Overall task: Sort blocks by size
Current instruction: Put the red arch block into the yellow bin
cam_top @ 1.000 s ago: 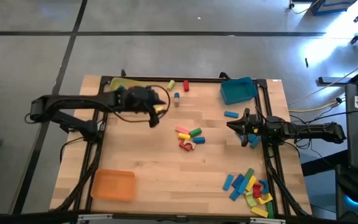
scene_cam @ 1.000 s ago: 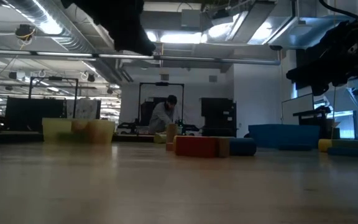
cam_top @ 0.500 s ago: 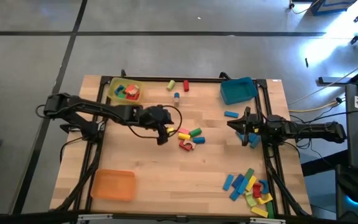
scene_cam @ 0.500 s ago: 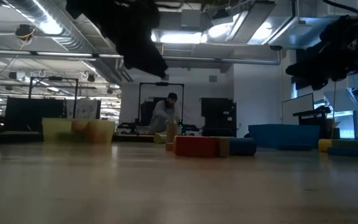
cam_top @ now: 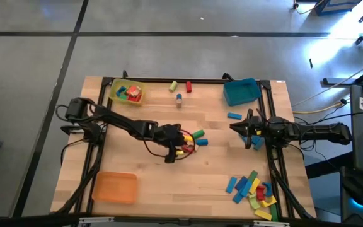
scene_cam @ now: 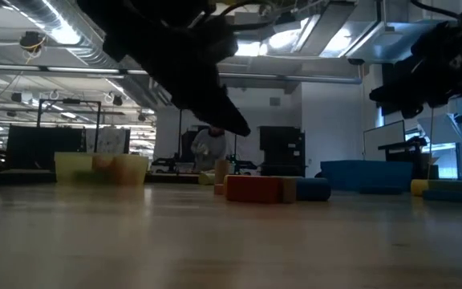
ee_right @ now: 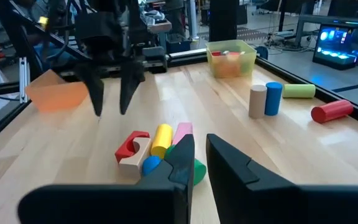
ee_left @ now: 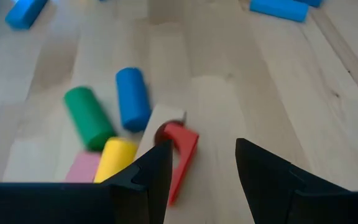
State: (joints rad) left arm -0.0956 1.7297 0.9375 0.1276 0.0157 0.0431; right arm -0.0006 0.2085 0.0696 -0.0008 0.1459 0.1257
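The left gripper hangs over the mid-bench cluster of blocks, jaws spread and empty; the red arch lies on the wood just ahead of the gap between them (green, blue, yellow and pink pieces beside it). The right gripper waits at the bench's right side, jaws nearly pressed together, holding nothing.

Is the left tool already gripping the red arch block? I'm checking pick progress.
No. The left tool hangs open above the red arch block, its fingers clear of it.
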